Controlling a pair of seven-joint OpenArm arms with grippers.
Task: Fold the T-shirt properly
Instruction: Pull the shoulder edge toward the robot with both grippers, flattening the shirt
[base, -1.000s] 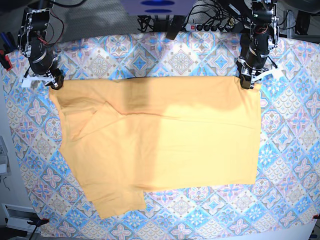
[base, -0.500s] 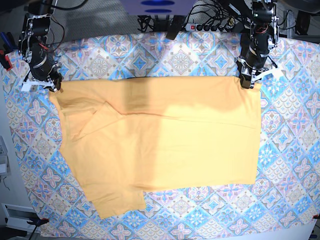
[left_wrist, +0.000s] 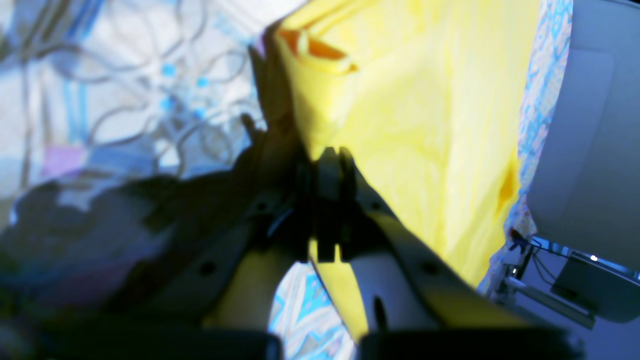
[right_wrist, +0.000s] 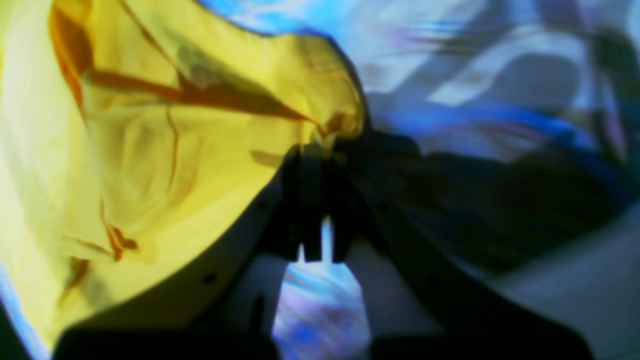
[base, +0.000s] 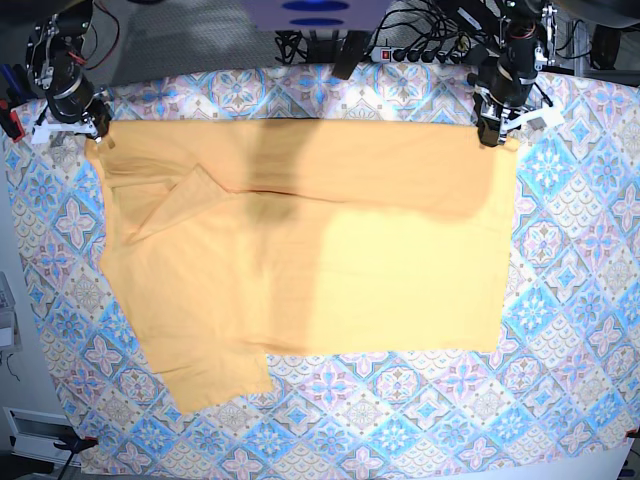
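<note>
T-shirt (base: 300, 250) cloth, plain yellow-orange, lies spread over the blue-pink patterned tablecloth (base: 570, 300) on the worktop, its long far edge running between the two arms and its near-left corner trailing toward the near edge. A sleeve flap sits folded over near the far left, and a broad shadow crosses the far middle. The left pincer (base: 489, 130), at the far right of the base view, is closed on the shirt's far-right corner; its wrist view shows the fingers (left_wrist: 327, 200) pressed together with yellow fabric pinched between them. The right pincer (base: 92, 128), at the far left, is likewise clamped shut on the far-left corner, with cloth bunched up around its tips (right_wrist: 312, 200) in the wrist view. Judging from this, the step in hand is a two-corner drag toward the far side of the worktop to straighten the shirt. To do it well, both arms should travel together at matched height and pace, so the held edge stays taut and straight rather than sagging in the middle. The bunched cloth at the far-left grip suggests a thicker pinch, so that side may pull unevenly. The corners should be drawn evenly toward the far side before release.
</note>
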